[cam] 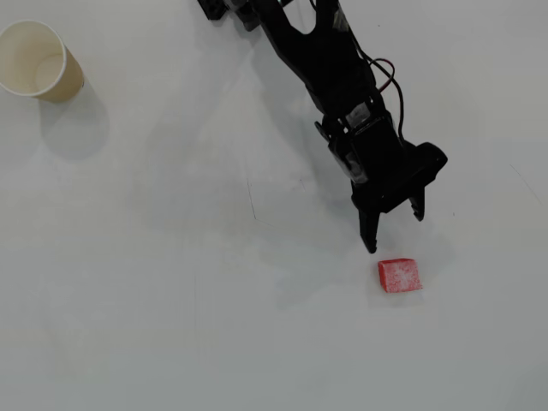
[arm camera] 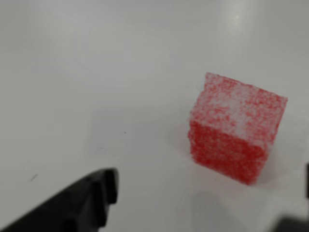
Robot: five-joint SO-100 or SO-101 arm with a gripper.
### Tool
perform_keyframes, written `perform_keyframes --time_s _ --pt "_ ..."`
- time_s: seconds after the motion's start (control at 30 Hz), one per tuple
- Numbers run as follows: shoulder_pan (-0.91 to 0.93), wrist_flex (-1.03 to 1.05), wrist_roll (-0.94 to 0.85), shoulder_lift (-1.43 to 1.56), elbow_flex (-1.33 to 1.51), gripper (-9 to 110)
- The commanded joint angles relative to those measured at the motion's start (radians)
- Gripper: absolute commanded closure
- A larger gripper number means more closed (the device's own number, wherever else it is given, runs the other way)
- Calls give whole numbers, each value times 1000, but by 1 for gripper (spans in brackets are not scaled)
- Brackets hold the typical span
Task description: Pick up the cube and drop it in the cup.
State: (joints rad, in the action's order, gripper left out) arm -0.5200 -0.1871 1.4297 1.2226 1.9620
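White desk (cam: 171,325) fills both views, bare but for faint scuffs. Nearest the wrist camera, one black finger (arm camera: 91,198) of the tool pokes in at lower left and a sliver of the other shows at the right edge, with the cube (arm camera: 234,128) sitting beyond them, offset toward the right-hand finger and untouched. From overhead, the tool (cam: 394,229) hangs with its fingers spread and empty, tips just short of the cube (cam: 400,276), which rests flat on the desk, whitish speckled face up. Farthest off, the cup (cam: 38,60) stands upright in the overhead view's top left corner, well apart from both, mouth open. The step in hand appears to be the approach before the grasp: it would go best if the tool advanced until the fingers straddle the block on two opposite sides, centred, then lowered close to the desk before closing, gently, since the block looks soft.
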Motion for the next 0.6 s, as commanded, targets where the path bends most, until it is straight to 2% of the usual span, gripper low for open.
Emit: perform_keyframes --time_s 0.0,0.57 --pt "14 -43 11 14 -147 66" --pt "37 -38 11 -150 -302 66"
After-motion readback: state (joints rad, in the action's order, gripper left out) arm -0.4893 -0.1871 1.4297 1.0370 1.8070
